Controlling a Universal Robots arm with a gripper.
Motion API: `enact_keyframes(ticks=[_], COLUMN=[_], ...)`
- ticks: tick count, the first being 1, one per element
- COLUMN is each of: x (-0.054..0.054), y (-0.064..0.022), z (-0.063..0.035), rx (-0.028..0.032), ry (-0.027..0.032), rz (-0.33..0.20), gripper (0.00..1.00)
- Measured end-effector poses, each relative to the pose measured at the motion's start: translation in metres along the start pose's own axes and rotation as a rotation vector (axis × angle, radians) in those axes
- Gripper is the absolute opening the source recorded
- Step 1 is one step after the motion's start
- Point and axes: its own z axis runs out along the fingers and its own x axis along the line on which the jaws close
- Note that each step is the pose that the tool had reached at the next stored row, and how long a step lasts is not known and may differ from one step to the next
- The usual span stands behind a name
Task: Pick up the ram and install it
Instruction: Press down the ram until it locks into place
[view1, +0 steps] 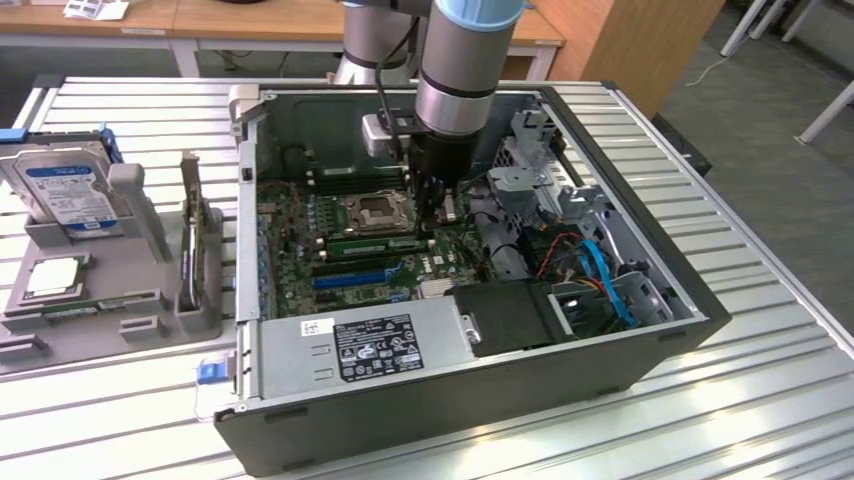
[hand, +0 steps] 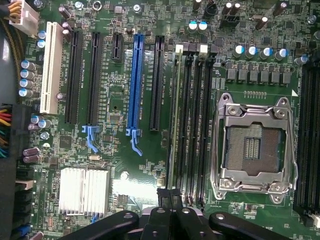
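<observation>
The ram (hand: 175, 120) is a thin green stick seen edge-on, standing in the memory slot nearest the black expansion slots on the motherboard (hand: 115, 165). In the exterior view the ram (view1: 374, 244) lies just in front of the empty processor socket (view1: 370, 210). My gripper (hand: 170, 197) is shut, and its black fingertips meet right over one end of the stick; I cannot tell whether they touch it. Seen from outside, the gripper (view1: 435, 222) reaches down into the open computer case (view1: 667, 330).
Three empty black memory slots (hand: 197, 120) run beside the ram, then the silver processor socket (hand: 252, 145). A blue expansion slot (hand: 135, 85) and a heatsink (hand: 84, 191) lie on its other side. A grey tray (view1: 27, 345) at the exterior view's left holds a hard drive (view1: 67, 190) and an upright card (view1: 200, 250).
</observation>
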Motion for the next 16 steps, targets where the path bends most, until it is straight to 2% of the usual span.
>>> enact_keyframes(ticks=[12,14,16], x=[-0.0002,-0.0003,0.0001], y=[-0.0001,-0.0001,0.0002], z=[0.002,0.0006,-0.0046], rx=[0.0,0.0005,0.0], ry=[0.0011,-0.0004,0.0012], rz=[0.0,0.0,0.0], gripper=[0.11,0.11,0.11])
